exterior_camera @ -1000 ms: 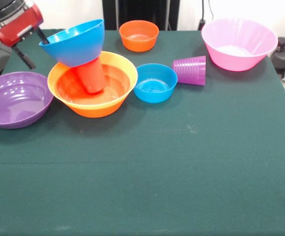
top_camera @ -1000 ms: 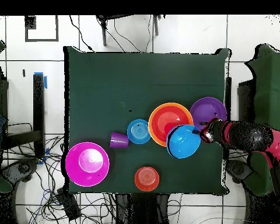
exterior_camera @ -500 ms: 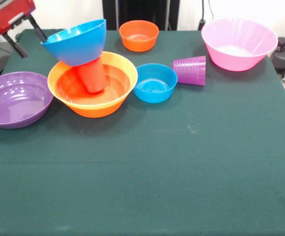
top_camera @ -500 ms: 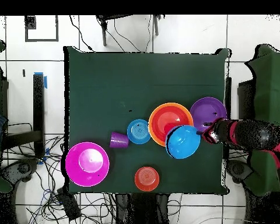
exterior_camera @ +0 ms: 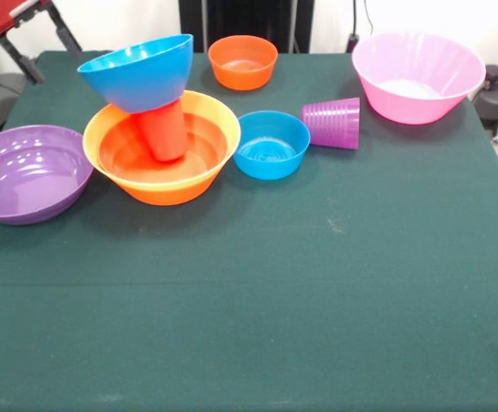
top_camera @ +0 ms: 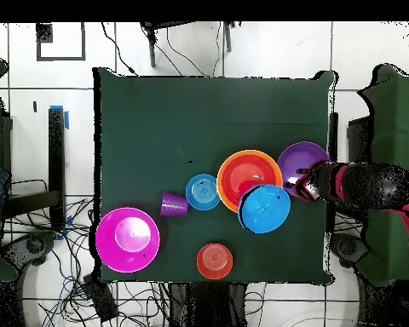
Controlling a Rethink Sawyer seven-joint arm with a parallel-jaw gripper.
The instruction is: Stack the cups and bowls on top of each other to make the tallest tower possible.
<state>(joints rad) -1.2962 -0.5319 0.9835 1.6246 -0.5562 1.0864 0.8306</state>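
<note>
Front view: 1 big blue bowl [exterior_camera: 140, 70] is seen tilted on a red cup [exterior_camera: 164, 130] inside the orange bowl [exterior_camera: 162, 148]; the gripper [exterior_camera: 41, 36] is spread wide, holding nothing.

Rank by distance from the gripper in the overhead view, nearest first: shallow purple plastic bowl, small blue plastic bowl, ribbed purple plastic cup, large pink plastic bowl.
Measured from the gripper at the table's right edge in the overhead view:
1. Shallow purple plastic bowl, right beside the gripper.
2. Small blue plastic bowl, left of the orange bowl stack.
3. Ribbed purple plastic cup, lying just left of that bowl.
4. Large pink plastic bowl, lower left.
</note>
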